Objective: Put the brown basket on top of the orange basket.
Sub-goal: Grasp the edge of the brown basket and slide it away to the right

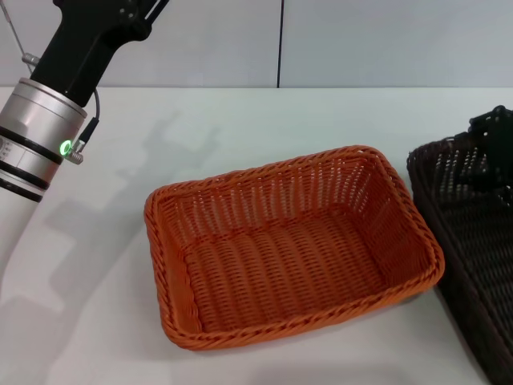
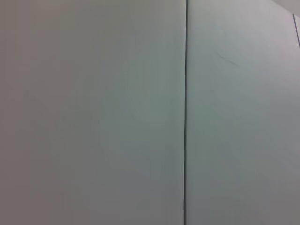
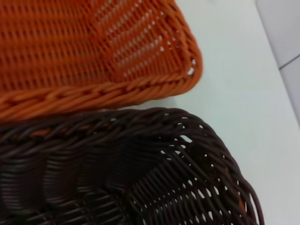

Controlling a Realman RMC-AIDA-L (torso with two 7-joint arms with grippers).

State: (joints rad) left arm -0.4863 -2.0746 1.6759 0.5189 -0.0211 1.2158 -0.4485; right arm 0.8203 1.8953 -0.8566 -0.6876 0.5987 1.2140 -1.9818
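The orange basket (image 1: 292,249) stands upright and empty in the middle of the white table. The brown basket (image 1: 473,233) sits just to its right, partly cut off by the head view's edge. In the right wrist view the rim of the brown basket (image 3: 140,122) lies right beside the rim of the orange basket (image 3: 98,93), close or touching. A black part of my right gripper (image 1: 490,132) shows at the brown basket's far rim, dark against the dark weave. My left arm (image 1: 48,120) is raised at the far left, its gripper out of frame.
The white table (image 1: 240,128) runs back to a grey panelled wall (image 2: 93,112) with a vertical seam. Bare tabletop (image 3: 234,79) lies beside the corners of both baskets.
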